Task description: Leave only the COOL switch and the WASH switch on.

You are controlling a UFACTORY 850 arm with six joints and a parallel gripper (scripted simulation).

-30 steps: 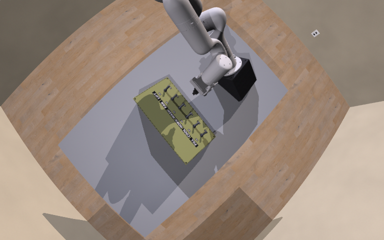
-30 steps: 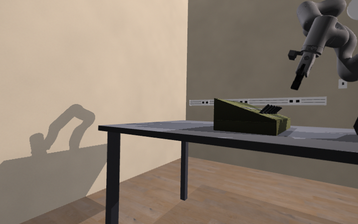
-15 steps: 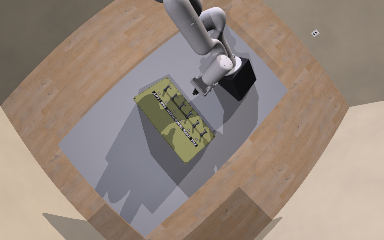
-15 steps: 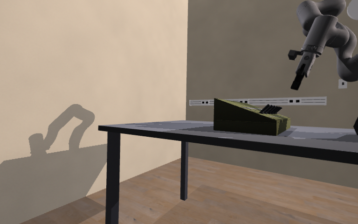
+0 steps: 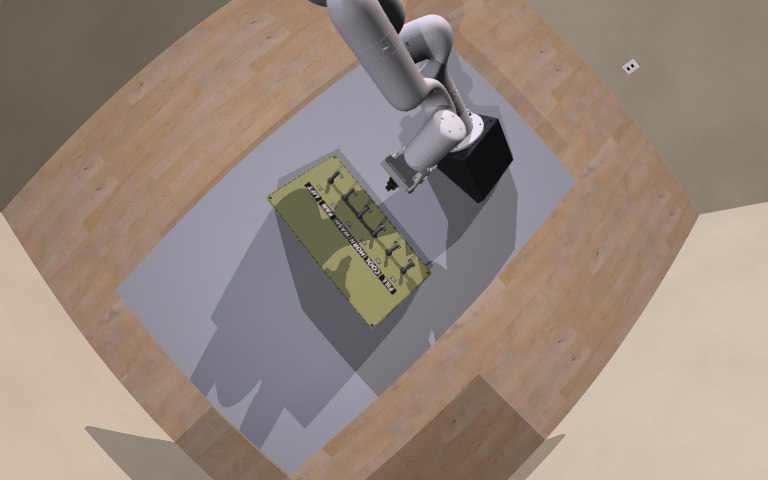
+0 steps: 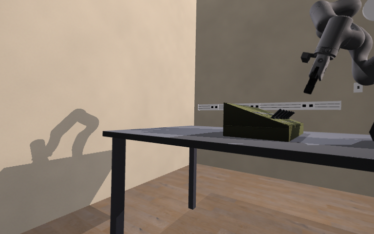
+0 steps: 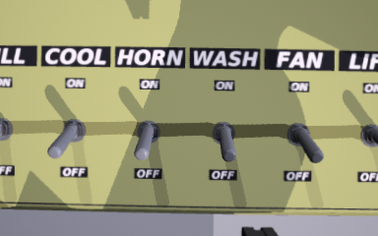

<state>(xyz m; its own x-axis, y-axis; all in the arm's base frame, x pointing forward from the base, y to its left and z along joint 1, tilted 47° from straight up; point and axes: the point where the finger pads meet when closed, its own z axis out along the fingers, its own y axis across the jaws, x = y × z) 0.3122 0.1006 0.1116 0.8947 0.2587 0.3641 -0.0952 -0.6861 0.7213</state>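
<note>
Console [image 5: 339, 249]: olive wedge-shaped box on the grey table [image 6: 171, 138], sitting diagonal in the top view, sloped face up, toward the right part of the table in the exterior view.
Labels: wrist view reads, left to right, a cut-off "LL", COOL, HORN, WASH, FAN, and a cut-off "LI"; each has ON printed above its lever and OFF below.
COOL switch [image 7: 65, 139]: lever tip points down-left toward its OFF mark.
HORN switch [image 7: 145, 141]: lever leans down toward OFF.
WASH switch [image 7: 225, 142]: lever leans down toward OFF.
FAN switch [image 7: 306, 143]: lever leans down-right toward OFF.
End switches: only the bases show at the left and right frame edges in the wrist view; can't read their positions there.
All six from the side: levers [image 6: 282, 113] line up parallel, all tilted the same way.
My gripper [image 6: 308, 88]: jaws fully closed, nothing between them.
My position: in the air above the console, off its low edge, touching nothing; fingers angled down and to the left in the exterior view.
Top view: my gripper [image 5: 389, 184] is near the long edge of the console where the levers are, about level with the WASH lever, over bare table.
Wrist view: dark fingertips just peek in at the bottom edge, below the gap between WASH and FAN.
Arm base [image 5: 478, 155]: black block on the table, right of the console in the top view, apart from it.
</note>
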